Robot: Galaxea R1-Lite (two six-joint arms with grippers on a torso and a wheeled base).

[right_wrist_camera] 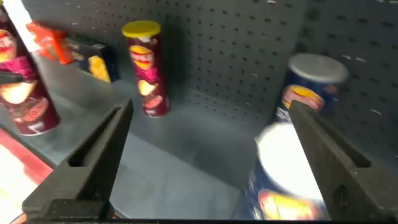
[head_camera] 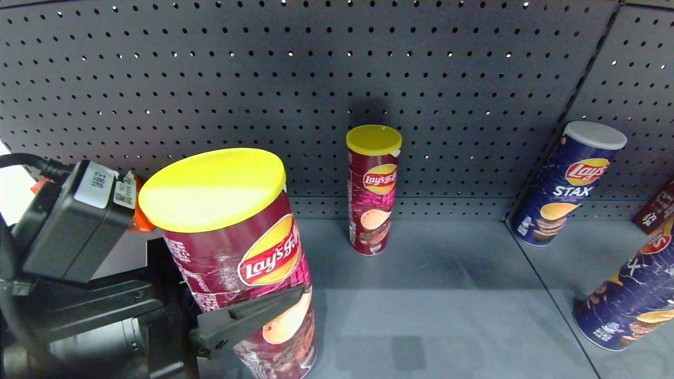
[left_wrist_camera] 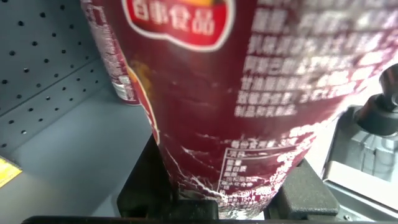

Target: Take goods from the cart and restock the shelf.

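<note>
The left gripper point(head_camera: 258, 310) is clamping a glossy maroon cylindrical chip can point(head_camera: 231, 247) (flat yellow plastic lid point(head_camera: 210, 187)), holding it roughly upright over the matte grey shelf point(head_camera: 447, 300), near its left. The right gripper point(right_wrist_camera: 211, 155) is hanging, fingers spread apart, near the blue cans point(right_wrist_camera: 305, 87).

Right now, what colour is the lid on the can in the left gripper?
Yellow: the can has a yellow lid; the head view shows it best.
</note>
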